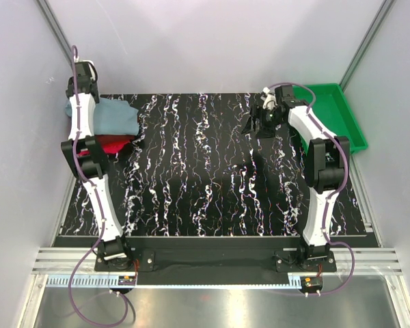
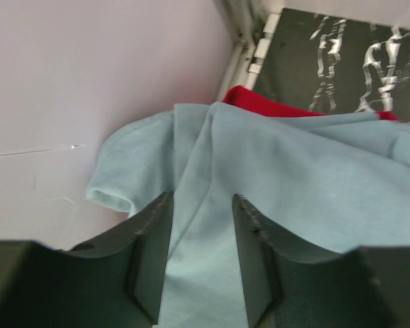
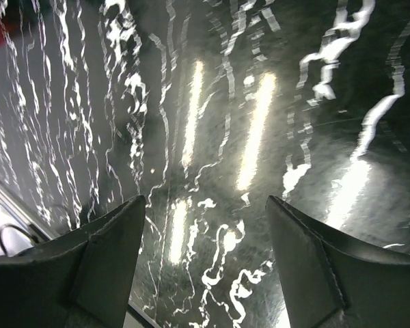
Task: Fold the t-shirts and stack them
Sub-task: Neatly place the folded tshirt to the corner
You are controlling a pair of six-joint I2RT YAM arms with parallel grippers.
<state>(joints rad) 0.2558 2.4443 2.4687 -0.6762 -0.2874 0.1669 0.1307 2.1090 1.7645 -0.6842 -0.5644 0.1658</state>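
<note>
A dusty grey-blue t-shirt [image 1: 117, 116] lies roughly folded at the far left corner of the table, on top of a bright red t-shirt [image 1: 113, 143]. In the left wrist view the grey-blue t-shirt [image 2: 301, 178] fills most of the picture, with the red t-shirt [image 2: 260, 106] peeking out behind it. My left gripper [image 2: 201, 205] hangs just over the grey-blue cloth, its fingers apart, and a fold of the cloth runs up between them. My right gripper [image 1: 257, 123] hovers open over bare tabletop at the far right, nothing between its fingers [image 3: 116, 232].
A green plastic tray [image 1: 342, 109] stands at the far right corner. The enclosure wall [image 2: 89, 82] is close behind the shirts on the left. The black marbled tabletop [image 1: 212, 178] stretches between the two arms.
</note>
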